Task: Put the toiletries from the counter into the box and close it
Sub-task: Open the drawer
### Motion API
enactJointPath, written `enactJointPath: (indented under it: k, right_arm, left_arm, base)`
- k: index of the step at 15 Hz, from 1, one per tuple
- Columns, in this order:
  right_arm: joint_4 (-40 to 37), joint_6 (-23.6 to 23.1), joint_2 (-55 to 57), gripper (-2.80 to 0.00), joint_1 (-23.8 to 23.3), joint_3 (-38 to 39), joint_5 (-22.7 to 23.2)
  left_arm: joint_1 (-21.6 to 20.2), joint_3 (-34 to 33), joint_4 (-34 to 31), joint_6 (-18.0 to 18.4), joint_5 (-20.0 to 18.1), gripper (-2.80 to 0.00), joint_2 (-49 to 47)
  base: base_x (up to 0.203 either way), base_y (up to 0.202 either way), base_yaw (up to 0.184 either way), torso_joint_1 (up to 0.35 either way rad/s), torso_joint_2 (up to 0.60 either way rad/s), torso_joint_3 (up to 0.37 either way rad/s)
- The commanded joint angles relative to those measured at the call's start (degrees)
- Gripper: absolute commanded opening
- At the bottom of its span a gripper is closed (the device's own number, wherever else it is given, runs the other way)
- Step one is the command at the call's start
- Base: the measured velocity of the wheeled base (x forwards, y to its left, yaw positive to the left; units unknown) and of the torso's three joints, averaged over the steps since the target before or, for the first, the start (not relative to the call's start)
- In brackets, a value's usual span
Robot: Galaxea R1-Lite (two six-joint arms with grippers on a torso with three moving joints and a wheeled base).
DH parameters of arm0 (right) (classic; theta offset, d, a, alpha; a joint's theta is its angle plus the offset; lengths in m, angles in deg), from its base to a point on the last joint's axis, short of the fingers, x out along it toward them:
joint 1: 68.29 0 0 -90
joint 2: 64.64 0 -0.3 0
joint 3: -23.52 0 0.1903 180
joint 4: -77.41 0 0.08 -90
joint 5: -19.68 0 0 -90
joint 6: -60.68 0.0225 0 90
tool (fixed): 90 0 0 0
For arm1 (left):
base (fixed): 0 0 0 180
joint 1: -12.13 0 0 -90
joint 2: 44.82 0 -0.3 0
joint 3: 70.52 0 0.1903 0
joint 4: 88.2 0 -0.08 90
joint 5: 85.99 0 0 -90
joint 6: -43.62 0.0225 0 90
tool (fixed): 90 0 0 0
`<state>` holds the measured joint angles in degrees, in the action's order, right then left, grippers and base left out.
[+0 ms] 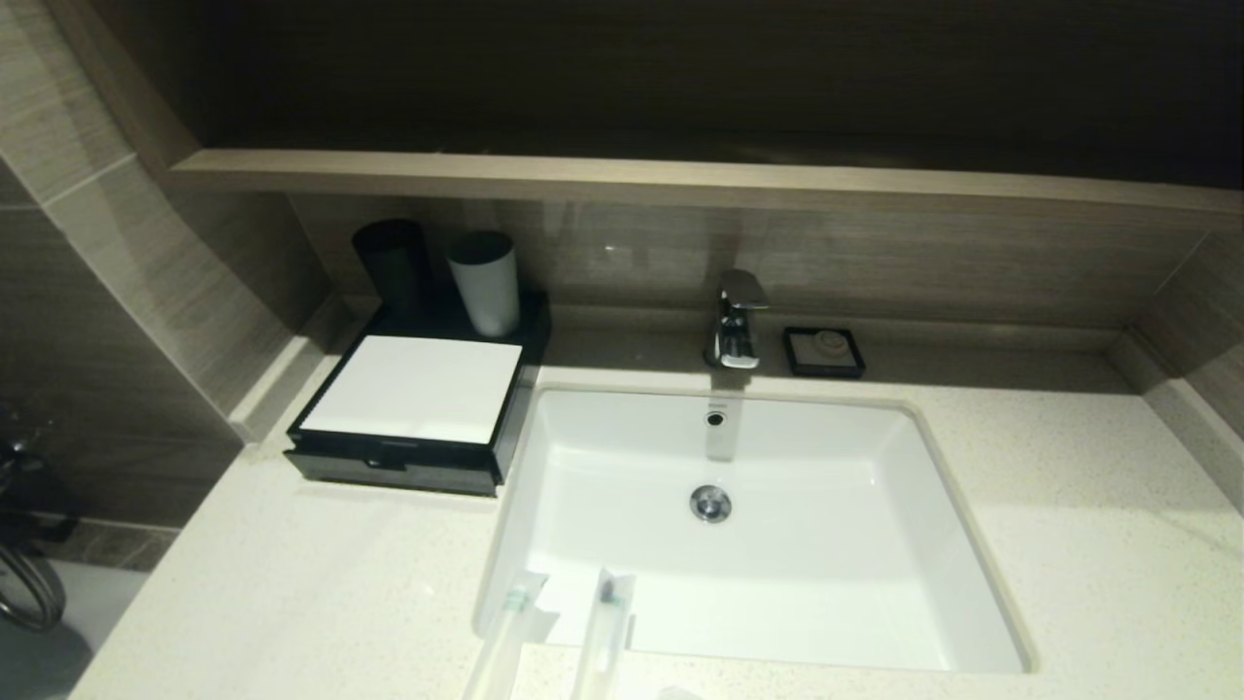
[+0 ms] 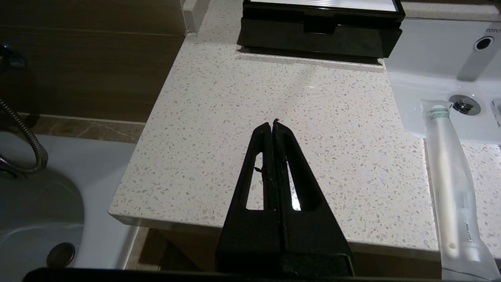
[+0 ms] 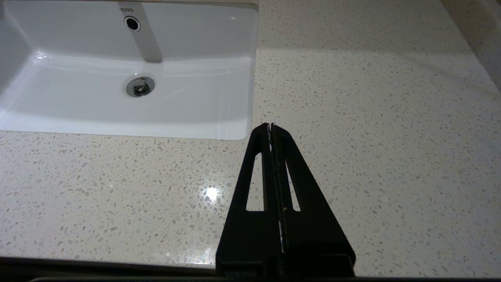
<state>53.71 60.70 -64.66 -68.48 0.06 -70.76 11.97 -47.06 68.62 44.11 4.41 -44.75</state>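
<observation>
Head high, wrists low (shared basin [image 1: 777, 544])

The right gripper [image 3: 271, 126] hangs over the counter [image 3: 372, 117], its two black fingers [image 3: 285, 184] pressed together along a thin seam, nothing between them; its tip lies near the corner of the white basin [image 3: 129, 113] set into the speckled stone; the basin shows a round metal drain [image 3: 140, 86], an overflow hole [image 3: 132, 23] on its far wall, and a grey vertical streak running below that hole; a small bright glint of light sits on the stone beside the gripper
</observation>
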Motion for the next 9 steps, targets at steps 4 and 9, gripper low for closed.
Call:
enactJointPath:
  k: [4, 9]
  right_arm:
    - [-0.02, -0.03, -0.06, -2.8, 0.01, 0.01, 0.0]
    - [-0.02, -0.01, -0.06, -2.8, 0.01, 0.01, 0.0]
  left_arm:
    - [-0.02, 3.34, -0.3, 1.38, -0.56, -2.8, 0.0]
    - [-0.02, 13.82, -8.15, 1.3, -3.08, -2.8, 0.01]
  base:
    - [0.0, 0.0, 0.0, 0.0, 0.0, 0.0]
    - [0.0, 0.0, 0.0, 0.0, 0.0, 0.0]
